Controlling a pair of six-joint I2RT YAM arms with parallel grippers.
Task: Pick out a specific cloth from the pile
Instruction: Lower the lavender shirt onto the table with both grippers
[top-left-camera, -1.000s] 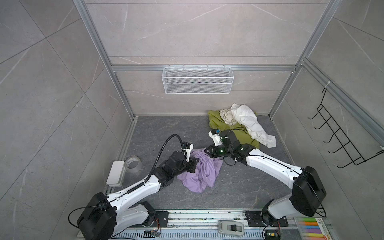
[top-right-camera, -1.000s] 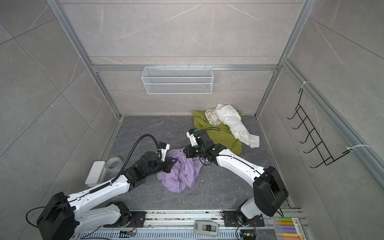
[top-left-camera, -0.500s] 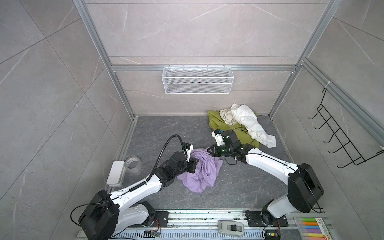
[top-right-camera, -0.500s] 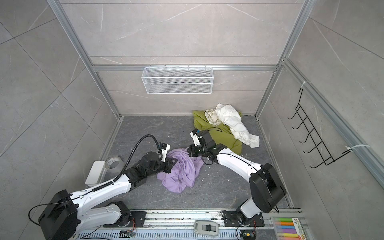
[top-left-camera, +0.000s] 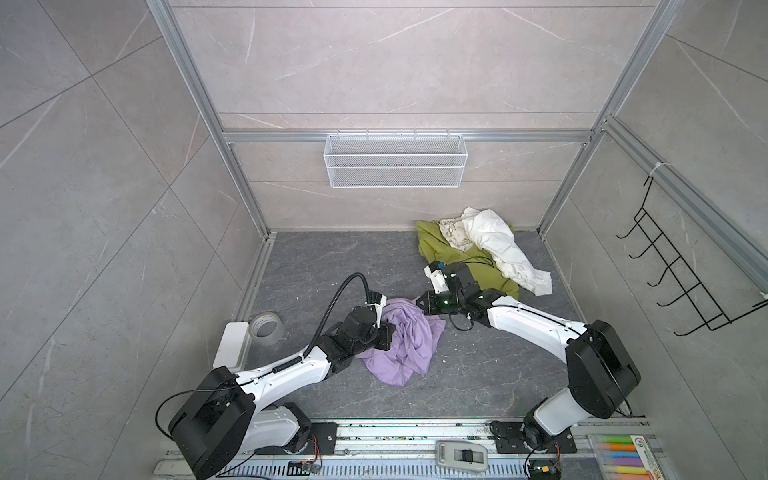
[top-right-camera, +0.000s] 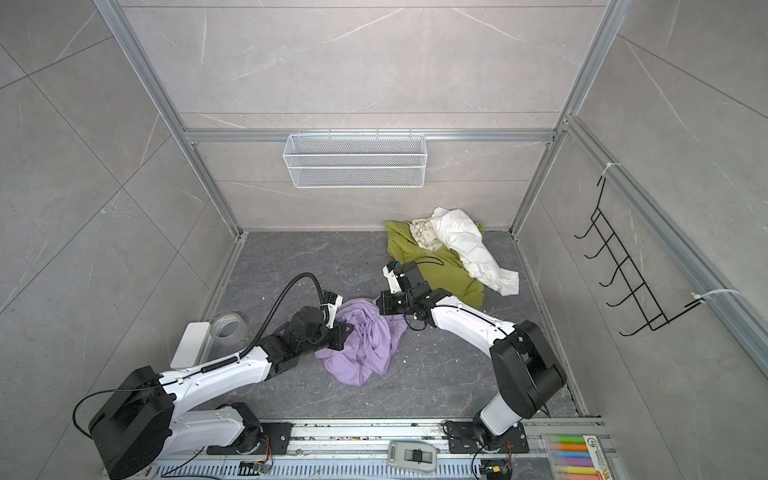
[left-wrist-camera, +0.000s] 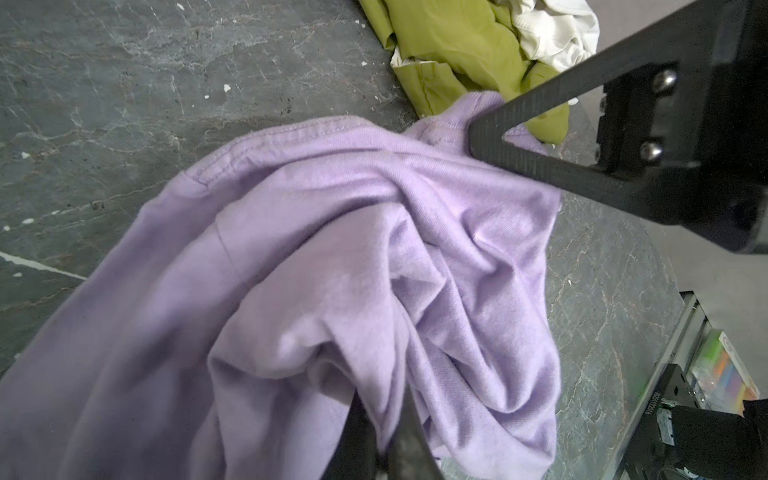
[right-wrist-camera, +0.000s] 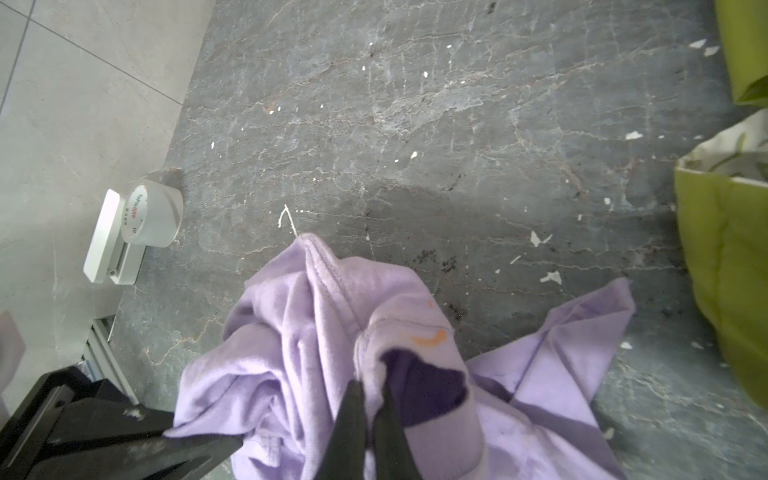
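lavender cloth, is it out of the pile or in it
Out. The cloth lies crumpled on bare floor beside the pile, left gripper and right gripper shut on it; whether a corner touches the pile is hidden.

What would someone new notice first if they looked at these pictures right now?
The lavender cloth, bunched up in the middle of the floor, draws the eye first. The left gripper and the right gripper pinch it from opposite sides. Behind it, in the back right corner, lies the pile of olive-green and white fabric.
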